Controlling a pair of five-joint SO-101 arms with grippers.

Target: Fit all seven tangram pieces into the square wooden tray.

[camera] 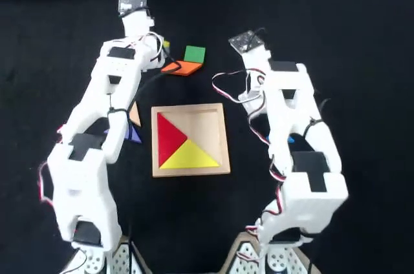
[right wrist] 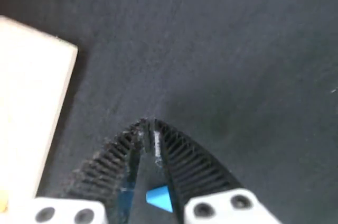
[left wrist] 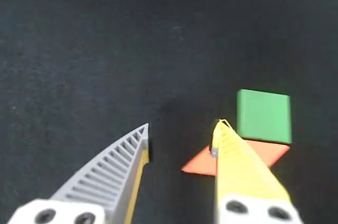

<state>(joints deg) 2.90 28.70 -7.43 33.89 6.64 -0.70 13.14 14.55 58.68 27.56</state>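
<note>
Nearby, green square [left wrist: 264, 115] against orange piece [left wrist: 199, 165].

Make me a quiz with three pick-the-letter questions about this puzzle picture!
1. How many pieces lie in the wooden tray? A) two B) four C) seven
2. Where is the green square? A) inside the tray B) on the black table beside the orange piece C) on the floor
3. How is the left claw? A) open B) pinching the green square C) pinching the orange piece
Answers: 1 A, only the red triangle and yellow triangle sit inside; 2 B, it lies outside the tray, right next to the orange piece; 3 A, a wide gap shows between its fingers, with nothing held.
</note>
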